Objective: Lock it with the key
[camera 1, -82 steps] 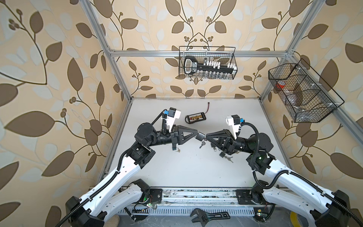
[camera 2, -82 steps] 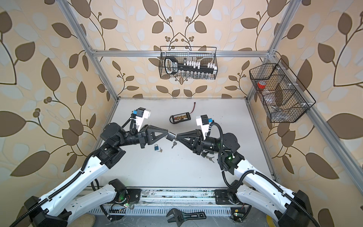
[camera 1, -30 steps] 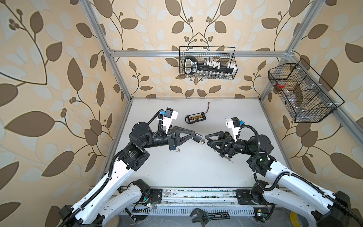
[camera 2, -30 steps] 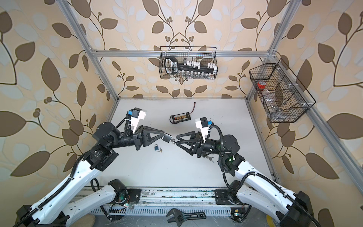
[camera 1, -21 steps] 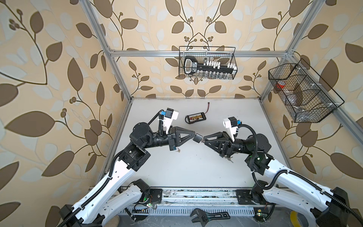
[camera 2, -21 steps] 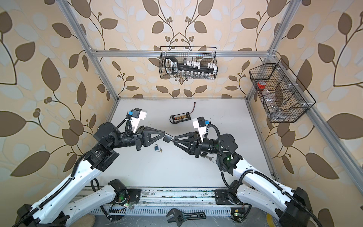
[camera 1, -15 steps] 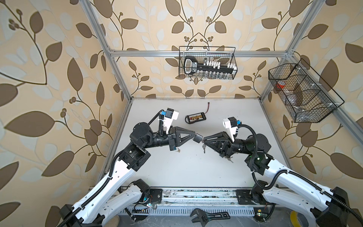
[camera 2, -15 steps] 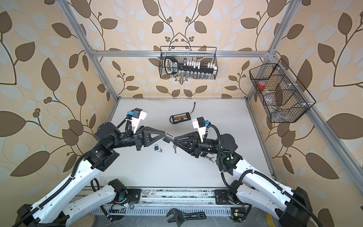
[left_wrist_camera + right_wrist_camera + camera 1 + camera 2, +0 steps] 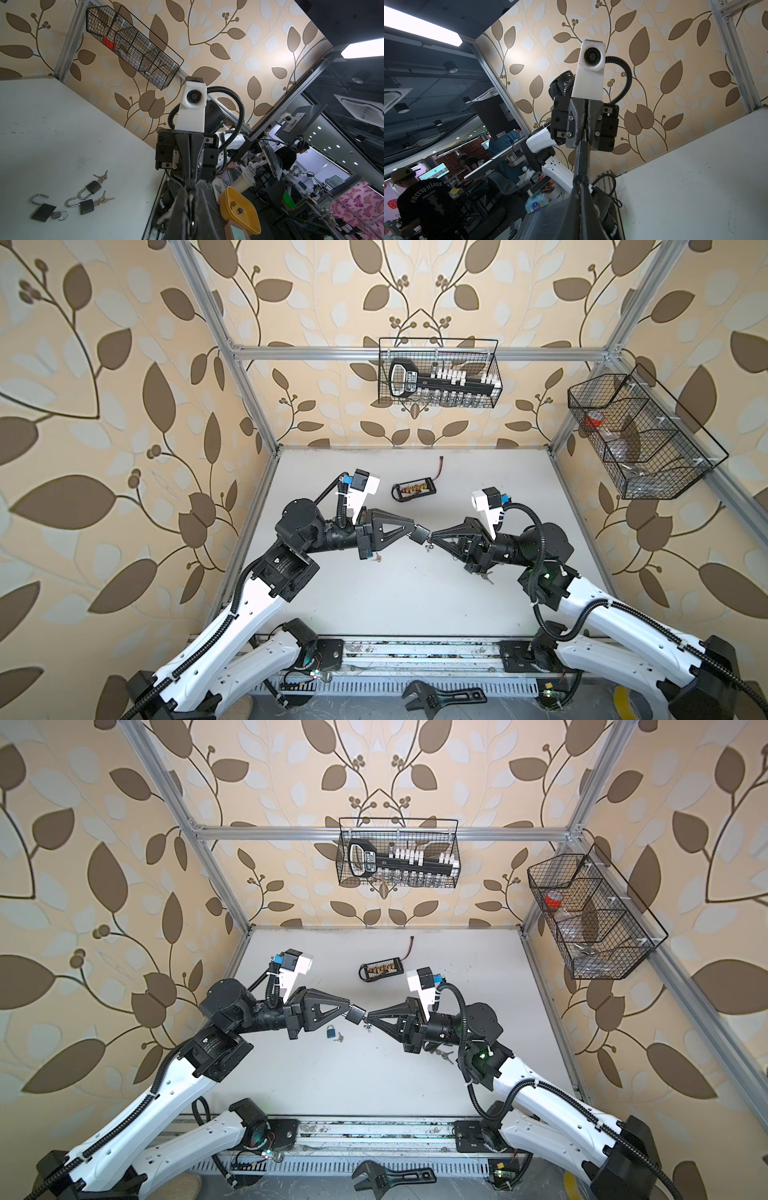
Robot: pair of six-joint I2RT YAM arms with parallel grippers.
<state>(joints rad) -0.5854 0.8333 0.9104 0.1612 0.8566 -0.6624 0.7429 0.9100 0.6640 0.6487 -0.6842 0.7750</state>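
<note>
In both top views my left gripper (image 9: 417, 532) (image 9: 350, 1012) is shut on a small black padlock (image 9: 423, 534) (image 9: 356, 1015), held above the middle of the white table (image 9: 407, 597). My right gripper (image 9: 433, 536) (image 9: 367, 1017) meets the padlock tip to tip from the right. It is shut on the key, whose blade is hidden at the padlock's end. Spare keys on its ring (image 9: 428, 546) (image 9: 367, 1027) dangle just below. In each wrist view the two pairs of shut fingers meet point to point (image 9: 190, 184) (image 9: 581, 182); the padlock itself is hidden between them.
A blue padlock (image 9: 330, 1031) with keys lies under the left gripper. Three open black padlocks (image 9: 86, 205) and loose keys (image 9: 444, 1054) lie under the right arm. A black battery board (image 9: 413, 489) sits further back. Wire baskets hang on the back wall (image 9: 438, 373) and the right wall (image 9: 640, 435).
My right gripper has stayed close to the padlock and gone from open to shut at the key. The left gripper has kept the padlock almost still.
</note>
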